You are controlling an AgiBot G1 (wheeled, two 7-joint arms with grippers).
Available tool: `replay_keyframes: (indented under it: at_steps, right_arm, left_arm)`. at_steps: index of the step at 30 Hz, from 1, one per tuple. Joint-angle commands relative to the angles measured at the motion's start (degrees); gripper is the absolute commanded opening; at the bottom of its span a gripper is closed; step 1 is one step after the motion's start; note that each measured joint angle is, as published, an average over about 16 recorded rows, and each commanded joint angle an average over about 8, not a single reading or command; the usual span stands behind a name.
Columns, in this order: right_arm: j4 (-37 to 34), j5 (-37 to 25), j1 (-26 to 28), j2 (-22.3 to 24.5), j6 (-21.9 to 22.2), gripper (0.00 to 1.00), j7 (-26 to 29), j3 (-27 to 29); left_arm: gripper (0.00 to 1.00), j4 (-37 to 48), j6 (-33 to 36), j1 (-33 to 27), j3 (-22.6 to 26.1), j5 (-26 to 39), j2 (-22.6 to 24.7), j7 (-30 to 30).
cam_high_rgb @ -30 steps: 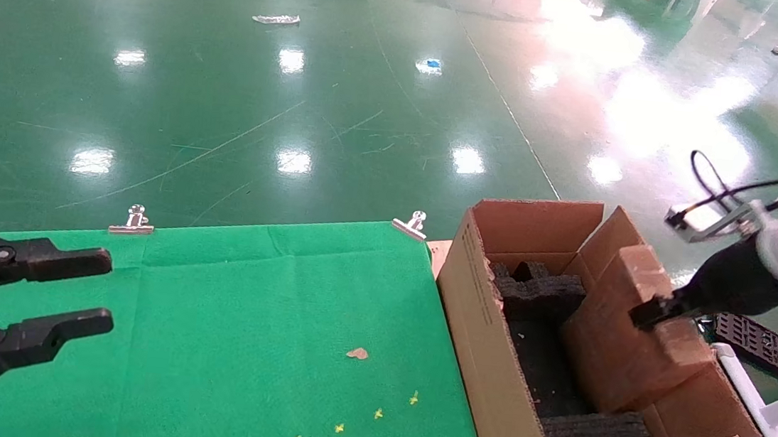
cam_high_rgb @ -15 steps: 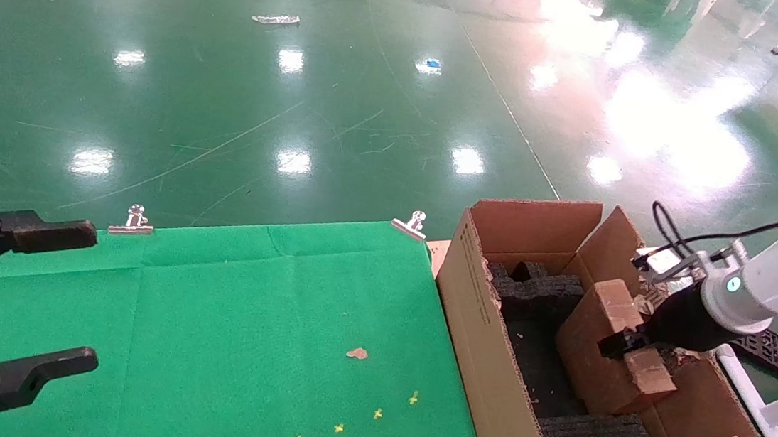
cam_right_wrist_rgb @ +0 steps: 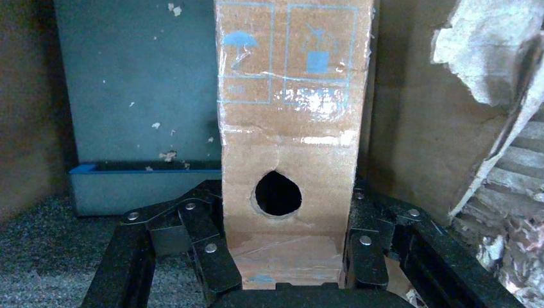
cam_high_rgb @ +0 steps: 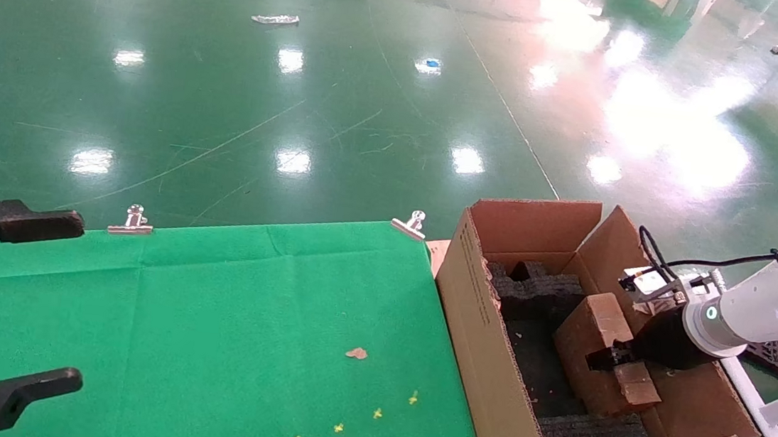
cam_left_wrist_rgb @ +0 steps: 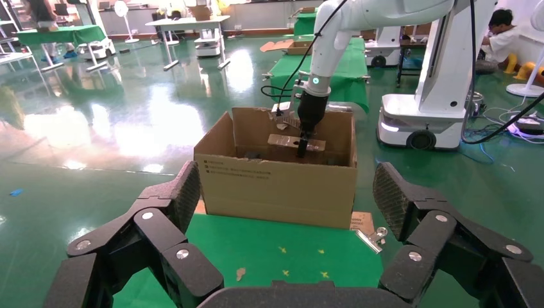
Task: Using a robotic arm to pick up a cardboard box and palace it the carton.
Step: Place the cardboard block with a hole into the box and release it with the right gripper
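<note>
**Brown box clamped low inside the carton**

Brown cardboard wrapped in glossy clear tape fills the middle of the right wrist view: the cardboard box (cam_right_wrist_rgb: 292, 151) stands between the black linked fingers (cam_right_wrist_rgb: 205, 247) of the right gripper (cam_right_wrist_rgb: 285, 256), which press against its two broad sides. A round hole in its face sits level with the fingers, and pale blue printed symbols mark the end farther from the wrist.

From the head camera, the robotic arm (cam_high_rgb: 772, 312) reaches in from the right over the carton's (cam_high_rgb: 484, 342) ragged right flap, its black wrist angled down and to the left. The right gripper (cam_high_rgb: 615, 356) is shut on the cardboard box (cam_high_rgb: 595, 338), which lies inside the carton, tilted, with its lower end down among the black foam inserts (cam_high_rgb: 539, 290). One foam piece sits at the far end of the carton and another (cam_high_rgb: 593, 431) at the near end; the box is between them, closer to the right wall.

The left gripper (cam_high_rgb: 9, 303) hangs over the green cloth (cam_high_rgb: 243, 326) at the left edge of the table, well apart from the carton, its fingers spread wide and holding nothing. In the left wrist view the carton (cam_left_wrist_rgb: 279, 183) stands beyond those spread fingers (cam_left_wrist_rgb: 173, 199), with the cardboard box (cam_left_wrist_rgb: 287, 142) showing just above its rim under the white arm.

Two metal clips (cam_high_rgb: 133, 221) pin the cloth at its far edge.
</note>
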Motion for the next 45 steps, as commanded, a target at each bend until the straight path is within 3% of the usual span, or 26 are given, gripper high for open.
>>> replay_keyframes:
  at_steps: [1, 35, 45]
  right_arm:
    - [-0.72, 0.27, -0.09, -0.23, -0.12, 1.0, -0.93, 0.18]
    - [-6.06, -1.26, 2.2, -4.08, -1.95, 1.0, -3.02, -0.79]
    - [-5.29, -0.94, 10.06, -3.32, -3.72, 1.0, -6.0, -0.47]
  left_arm:
    - [1.0, 0.0, 0.0, 0.0, 0.01, 0.0, 0.0, 0.0]
    - [1.0, 0.0, -0.05, -0.03, 0.12, -0.08, -0.05, 0.06]
    - [1.0, 0.0, -0.06, -0.03, 0.15, -0.1, -0.06, 0.07]
